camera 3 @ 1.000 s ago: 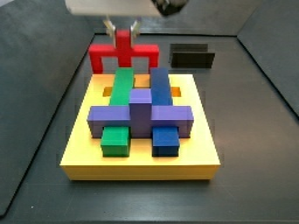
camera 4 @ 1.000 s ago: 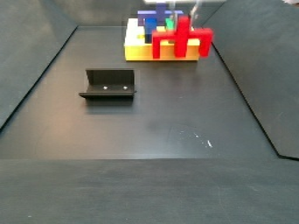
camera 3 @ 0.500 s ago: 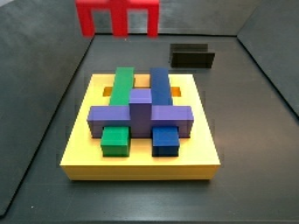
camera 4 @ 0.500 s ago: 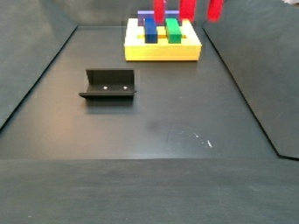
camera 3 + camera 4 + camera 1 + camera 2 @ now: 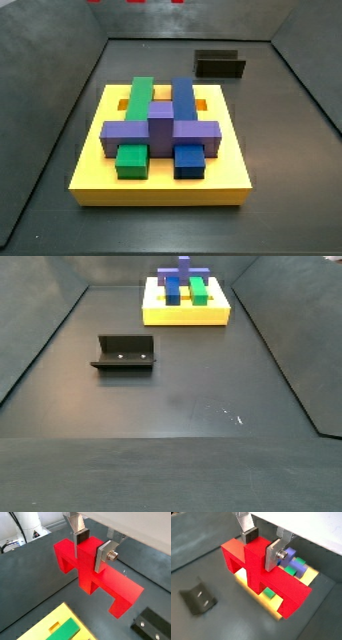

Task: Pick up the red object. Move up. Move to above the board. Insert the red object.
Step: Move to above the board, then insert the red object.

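Wrist views look down past gripper (image 5: 91, 547), side views share board (image 5: 160, 190)

— Where is the pincer (image 5: 90, 546) in the side views?
— Out of frame in both. Of the red object (image 5: 134, 2), only thin slivers show at the top edge of a side view.

— And in the wrist views?
— The red object (image 5: 261, 574) covers much of the board (image 5: 312, 576); the purple block (image 5: 292, 556) peeks from behind a finger (image 5: 273, 556). The fixture (image 5: 155, 628) is cut by the frame edge.
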